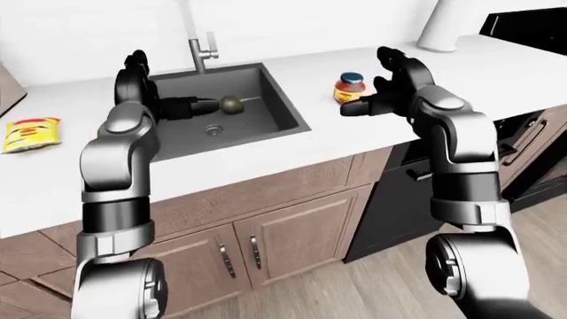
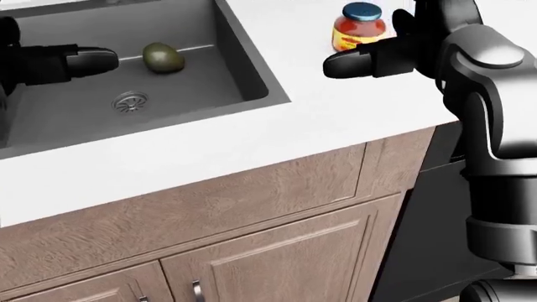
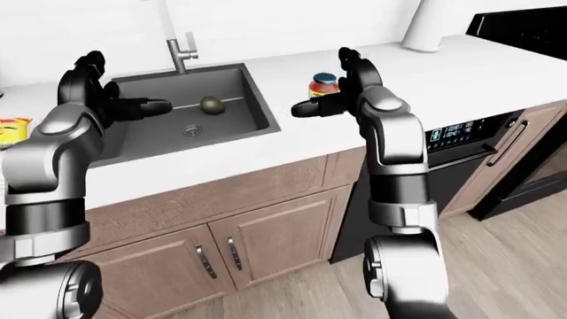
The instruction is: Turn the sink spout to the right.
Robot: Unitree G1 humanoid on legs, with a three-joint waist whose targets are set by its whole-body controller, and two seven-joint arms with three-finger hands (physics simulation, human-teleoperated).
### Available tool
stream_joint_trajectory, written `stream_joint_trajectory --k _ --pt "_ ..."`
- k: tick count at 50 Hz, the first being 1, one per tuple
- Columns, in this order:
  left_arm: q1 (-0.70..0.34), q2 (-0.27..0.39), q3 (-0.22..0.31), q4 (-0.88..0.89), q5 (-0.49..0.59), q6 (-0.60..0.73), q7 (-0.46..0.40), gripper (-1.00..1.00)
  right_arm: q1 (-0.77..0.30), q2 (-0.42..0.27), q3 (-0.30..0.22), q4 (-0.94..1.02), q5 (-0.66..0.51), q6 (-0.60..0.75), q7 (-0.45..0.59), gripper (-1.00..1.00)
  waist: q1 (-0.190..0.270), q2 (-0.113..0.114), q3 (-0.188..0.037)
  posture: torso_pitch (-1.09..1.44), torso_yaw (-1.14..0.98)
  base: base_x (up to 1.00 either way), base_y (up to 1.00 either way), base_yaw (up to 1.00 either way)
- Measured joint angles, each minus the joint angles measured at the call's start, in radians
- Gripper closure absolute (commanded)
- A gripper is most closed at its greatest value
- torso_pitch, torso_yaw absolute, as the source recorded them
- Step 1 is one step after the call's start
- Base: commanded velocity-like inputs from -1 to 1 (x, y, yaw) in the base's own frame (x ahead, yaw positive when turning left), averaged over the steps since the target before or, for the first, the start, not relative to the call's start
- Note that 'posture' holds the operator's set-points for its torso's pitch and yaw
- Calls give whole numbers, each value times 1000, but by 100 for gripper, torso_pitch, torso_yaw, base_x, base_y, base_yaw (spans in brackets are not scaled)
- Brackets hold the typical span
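Observation:
The sink faucet (image 1: 197, 50) stands at the top rim of the dark sink basin (image 1: 282, 109); its pale spout (image 1: 185, 14) rises out of the left-eye view's top. My left hand (image 1: 191, 106) hovers open over the basin, below the faucet and apart from it. An avocado (image 2: 163, 56) lies in the basin just right of its fingertips. My right hand (image 2: 352, 63) is open above the white counter (image 2: 319, 107), right of the sink, empty, beside a red-labelled jar (image 2: 359, 26).
A yellow bag (image 1: 31, 133) lies on the counter at the left. Wooden cabinet doors (image 1: 274, 246) run below the counter, with a black dishwasher (image 1: 390, 206) and an oven (image 1: 532, 153) to the right. A white cylinder (image 1: 439, 30) stands at the top right.

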Motion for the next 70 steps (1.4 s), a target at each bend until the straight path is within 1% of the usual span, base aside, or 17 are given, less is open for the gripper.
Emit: stream_joint_trajectory --k 4,8,14,21,22,28,32,35,40,49,50,54,60,62,64,67,70 --pt "-11 10 10 -1 1 -2 1 -100 -6 2 4 -14 1 1 0 -100 2 43 5 0 0 18 0 0" --pt "-31 30 20 26 5 -25 -2 -100 -18 4 6 -22 4 -6 2 -100 -5 112 -8 0 0 17 0 0" --pt "-28 56 41 82 11 -21 2 -100 -16 17 26 0 13 7 13 -100 12 82 -5 0 0 18 0 0" --pt "-52 82 42 69 7 -24 -3 -100 -34 8 17 -26 9 0 13 -100 24 -16 -9 0 0 18 0 0" --pt "-55 79 42 63 8 -24 -3 -100 -34 3 15 -31 9 1 13 -100 20 -21 -12 0 0 19 0 0" --pt "-43 66 22 76 -3 -13 -14 -100 -20 -2 7 -18 -5 32 5 -100 2 10 -1 0 0 20 0 0" --pt "-50 76 33 64 -2 -12 -11 -100 -33 -1 10 -31 -5 29 9 -100 -3 61 10 0 0 27 0 0" --pt "-58 84 37 44 -1 -12 -7 -100 -47 0 10 -34 -6 23 11 -100 -8 116 -3 0 0 28 0 0" --pt "-41 87 49 49 7 0 3 -100 -36 15 34 -27 3 37 25 -100 10 98 1 0 0 28 0 0" --pt "-54 85 47 25 2 5 3 -100 -52 5 22 -52 -8 32 23 -100 25 -16 -7 0 0 28 0 0" --pt "-50 78 41 26 1 4 2 -100 -47 2 19 -49 -10 29 22 -100 16 -3 1 0 0 28 0 0" --pt "-46 70 22 31 -12 25 -7 -100 -29 -2 9 -28 -23 53 19 -100 0 -3 9 0 0 28 0 0" --pt "-61 80 34 23 -11 9 -4 -100 -39 -1 9 -60 -24 48 21 -100 -6 48 -15 0 0 28 0 0" --pt "-61 84 39 20 -10 8 -3 -100 -46 1 12 -60 -23 44 22 -100 -6 86 -11 0 0 29 0 0" --pt "-49 90 49 22 -8 9 1 -100 -36 14 21 -61 -20 40 24 -100 7 69 2 0 0 28 0 0" --pt "-34 93 62 43 -4 21 11 -100 -32 22 39 -43 -10 51 34 -100 20 81 7 0 0 28 0 0" --pt "-41 94 58 37 -7 23 12 -100 -34 15 30 -50 -10 59 36 -100 25 55 5 0 0 28 0 0"
